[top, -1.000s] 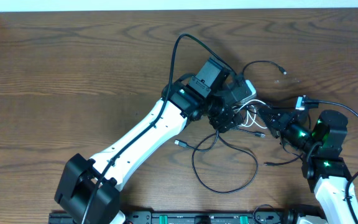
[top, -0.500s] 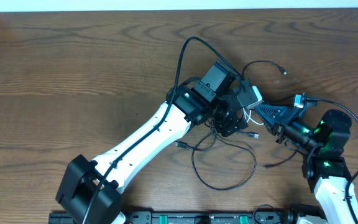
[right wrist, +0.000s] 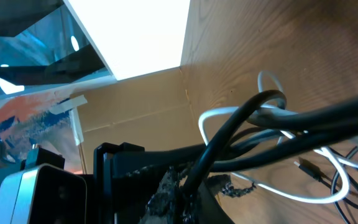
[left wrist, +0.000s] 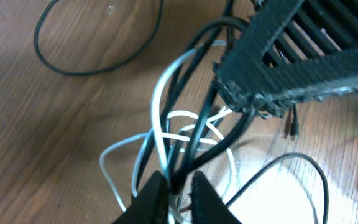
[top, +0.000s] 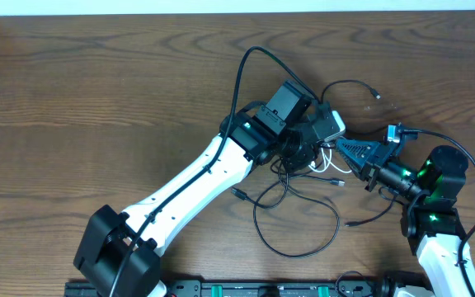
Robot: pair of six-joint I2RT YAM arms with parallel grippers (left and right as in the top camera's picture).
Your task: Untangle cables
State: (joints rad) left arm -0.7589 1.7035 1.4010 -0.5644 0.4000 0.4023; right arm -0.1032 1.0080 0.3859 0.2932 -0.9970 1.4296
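The cables (top: 326,162) lie knotted between my two grippers: thin black cords and a white one (left wrist: 157,124). A wide black loop (top: 297,223) trails toward the near edge, and another black cord (top: 349,83) curls off behind the knot to a small plug (top: 376,96). My left gripper (top: 307,157) comes in from the left. In the left wrist view its jaws (left wrist: 178,182) are nipped on black and white strands. My right gripper (top: 342,147) points left at the knot. The right wrist view shows its jaws (right wrist: 194,186) shut on a thick black cord (right wrist: 253,124).
The wooden table (top: 97,99) runs wide to the left and back. A white strip (top: 237,7) lines the far edge. A black rail (top: 246,289) with green lights borders the near edge. The left arm's white link (top: 196,186) crosses the near left.
My left gripper has closed on strands of the knot. The right gripper moved up and left with its cord, then held. The loose loop and plug ends shifted slightly.
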